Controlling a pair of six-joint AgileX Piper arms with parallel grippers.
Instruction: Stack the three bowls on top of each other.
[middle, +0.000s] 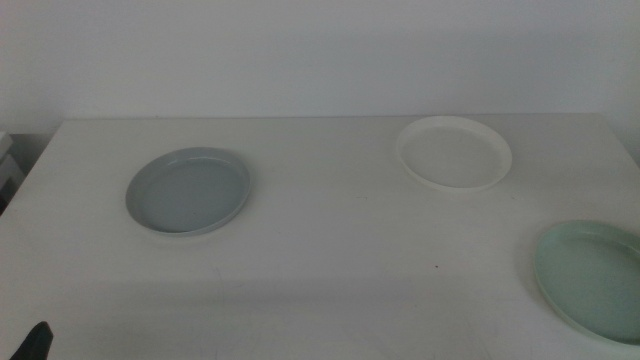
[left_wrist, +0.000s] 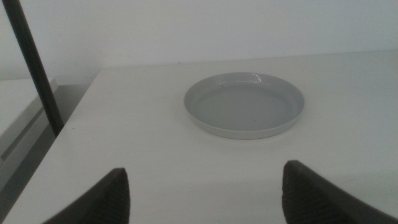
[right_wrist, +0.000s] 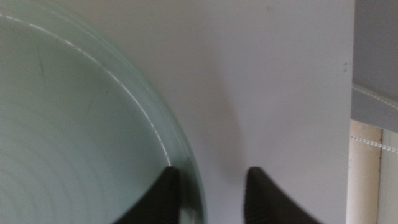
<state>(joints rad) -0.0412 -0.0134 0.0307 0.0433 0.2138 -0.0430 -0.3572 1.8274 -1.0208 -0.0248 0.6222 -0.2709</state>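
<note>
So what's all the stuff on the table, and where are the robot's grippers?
Grey-blue shallow round bowl: one, grey-blue, on the left part of the table, apart from the others.
White shallow round bowl: one, white, at the far right of the table, alone.
Pale mint green shallow round bowl: one, pale green, at the near right edge, partly cut off in the middle view.
White table: one, white, under all three bowls.
Dark pole: one, dark, beside the table's left end.
Left gripper: one, dark, open, near the table's front left corner, facing the grey-blue bowl.
Right gripper: one, dark, open, jaws straddling the mint green bowl's rim.
</note>
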